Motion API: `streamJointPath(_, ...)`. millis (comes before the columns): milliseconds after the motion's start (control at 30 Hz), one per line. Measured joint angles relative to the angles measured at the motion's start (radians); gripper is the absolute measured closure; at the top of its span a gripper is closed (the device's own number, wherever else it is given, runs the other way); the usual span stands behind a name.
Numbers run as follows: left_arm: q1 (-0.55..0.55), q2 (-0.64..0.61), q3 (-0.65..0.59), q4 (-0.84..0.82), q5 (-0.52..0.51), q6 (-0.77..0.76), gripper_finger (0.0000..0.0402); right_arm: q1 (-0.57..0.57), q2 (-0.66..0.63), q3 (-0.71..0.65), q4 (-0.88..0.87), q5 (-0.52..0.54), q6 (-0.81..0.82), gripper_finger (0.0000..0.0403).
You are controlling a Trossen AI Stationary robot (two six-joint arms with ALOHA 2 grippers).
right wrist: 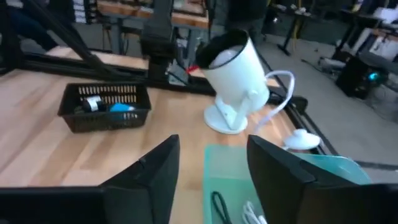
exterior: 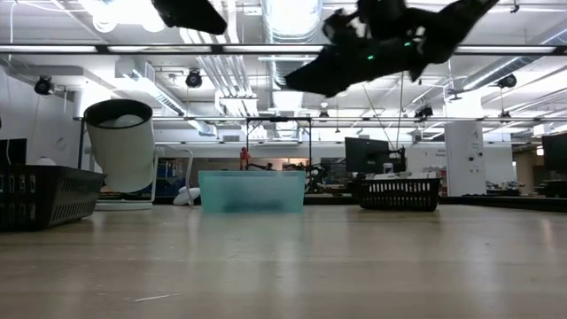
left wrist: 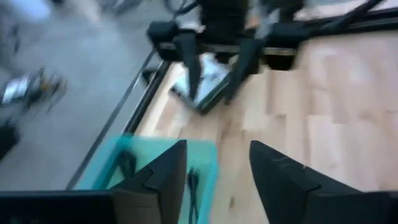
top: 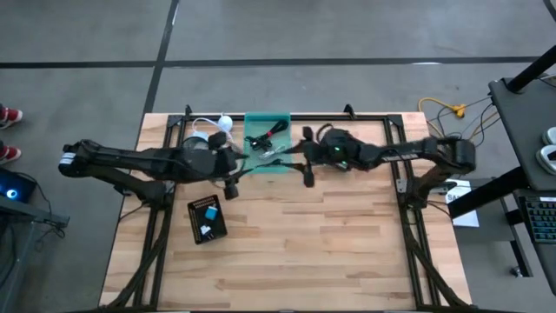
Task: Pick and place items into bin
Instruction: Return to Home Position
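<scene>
- At the far edge of the bench (top: 330, 252), cables (top: 274, 132) lie inside the green bin (exterior: 252, 192).
- Left arm (top: 130, 162) and right arm (top: 393, 156) hover either side of the bin, jaws wide and empty.
- Step looks like the retreat to home.
- Next move: pull each arm back, clear of the bin and the black basket (top: 207, 219).

Green see-through bin (top: 268, 116), upright and open on top, inside it I see tangled black cables (top: 261, 144), a red-banded cable (top: 278, 129), a white cable (right wrist: 252, 213)
</scene>
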Motion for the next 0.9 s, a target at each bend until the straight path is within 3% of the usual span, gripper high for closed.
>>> streamJointPath(133, -0.051, -0.122, -0.168, 0.194, 0.038, 0.092, 0.0285, 0.052, -0.124, -0.131, 0.006, 0.043, 0.016, 0.026)
streamJointPath(400, -0.091, -0.364, -0.458, 0.482, 0.041, 0.215, 0.0392, 0.152, -0.382, -0.409, 0.003, 0.27, 0.095, 0.0316)
streamJointPath(533, -0.092, -0.5, -0.539, 0.485, 0.038, 0.189, 0.0394, 0.163, -0.501, -0.522, 0.055, 0.277, 0.121, 0.0337)
streamJointPath(733, -0.091, -0.713, -0.67, 0.511, 0.23, 0.217, 0.0394, 0.162, -0.637, -0.638, 0.143, 0.343, 0.116, 0.0356)
streamJointPath(900, -0.091, -0.847, -0.812, 0.614, 0.259, 0.269, 0.04, 0.163, -0.683, -0.677, 0.138, 0.349, 0.118, 0.0359)
